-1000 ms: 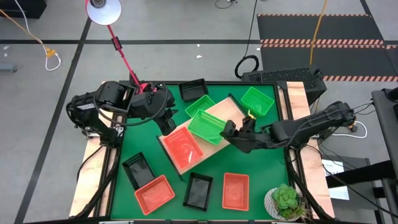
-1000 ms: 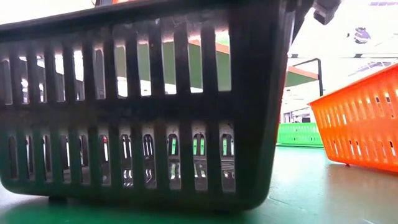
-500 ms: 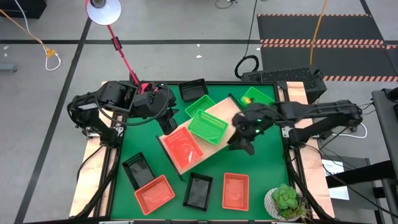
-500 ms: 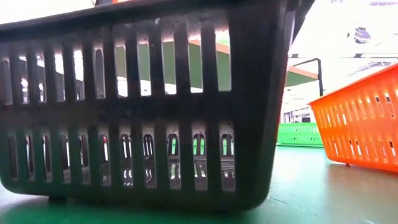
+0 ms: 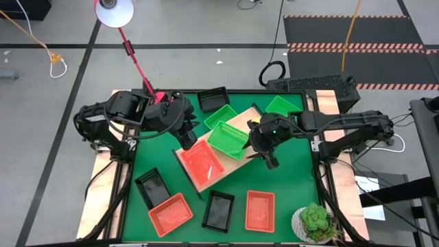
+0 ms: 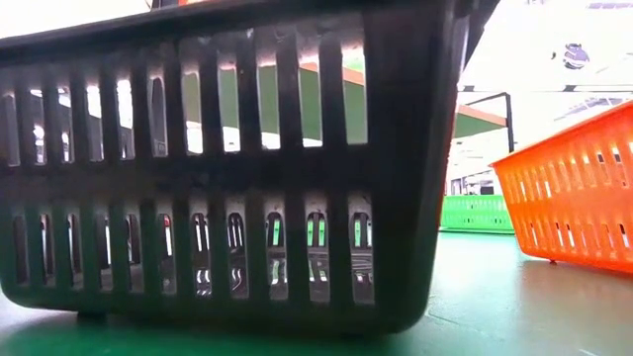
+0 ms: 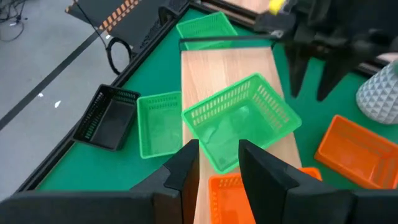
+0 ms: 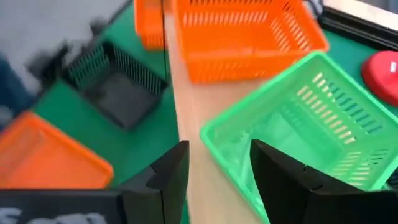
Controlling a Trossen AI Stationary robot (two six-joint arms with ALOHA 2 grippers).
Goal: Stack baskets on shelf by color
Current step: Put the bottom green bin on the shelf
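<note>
Grey floor is surrounding the green table (image 5: 281,185), and from overhead I am seeing the shelf (image 5: 236,127) lying slantwise across its middle. An orange basket (image 5: 202,163) and a green basket (image 5: 228,139) are sitting on the board. I am holding my right gripper (image 5: 259,152) just beside the shelf's end, near that green basket, fingers apart and carrying nothing. My left gripper (image 5: 186,139) is hovering at the shelf's opposite edge, beside the orange basket. More baskets are lying on the table around the shelf.

Level with the tabletop, a black basket (image 6: 227,168) is filling nearly everything; neither gripper is showing there.

Through my left wrist camera, the green basket (image 7: 242,121) is resting askew on the shelf (image 7: 211,74), just beyond my parted, empty fingers (image 7: 186,165).

Through my right wrist camera, the same green basket (image 8: 298,124) is lying right in front of my fingers (image 8: 171,168), tilted across the shelf (image 8: 193,118). I am judging it light, stiff and somewhat slick, the perforated walls springy, so pinching one rim wall should be serving best.
</note>
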